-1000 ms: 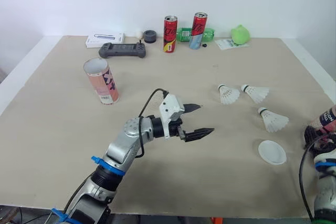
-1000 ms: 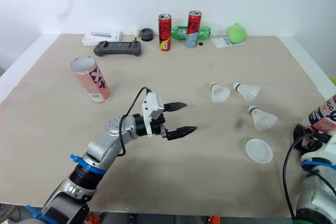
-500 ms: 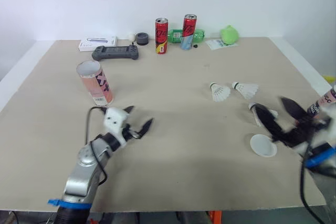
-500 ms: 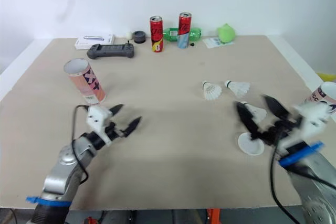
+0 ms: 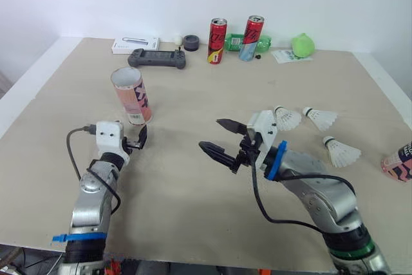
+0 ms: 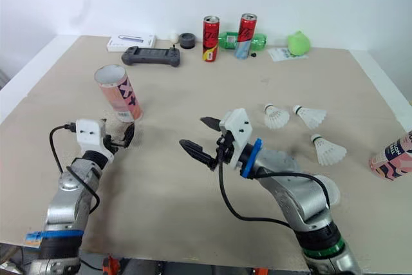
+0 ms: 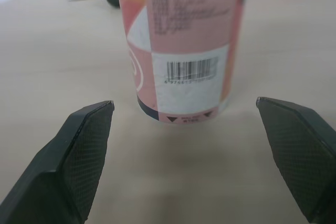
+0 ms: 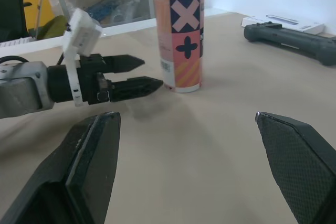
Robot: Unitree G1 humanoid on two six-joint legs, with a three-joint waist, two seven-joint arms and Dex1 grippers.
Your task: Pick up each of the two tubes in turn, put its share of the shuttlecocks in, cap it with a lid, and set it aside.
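The pink tube (image 5: 132,94) stands upright, mouth open, on the left of the counter (image 5: 193,88). The left end effector (image 5: 140,138) sits just near of it, fingers spread wide. The right end effector (image 5: 210,134) hovers open mid-counter. The tube looks light, thin-walled and smooth, so a gentle mid-body grip seems best. Three shuttlecocks (image 5: 320,118) lie on the right.

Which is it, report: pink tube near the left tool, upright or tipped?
Upright: the pink tube stands on its base, uncapped mouth up; the open left tool faces it without touching.
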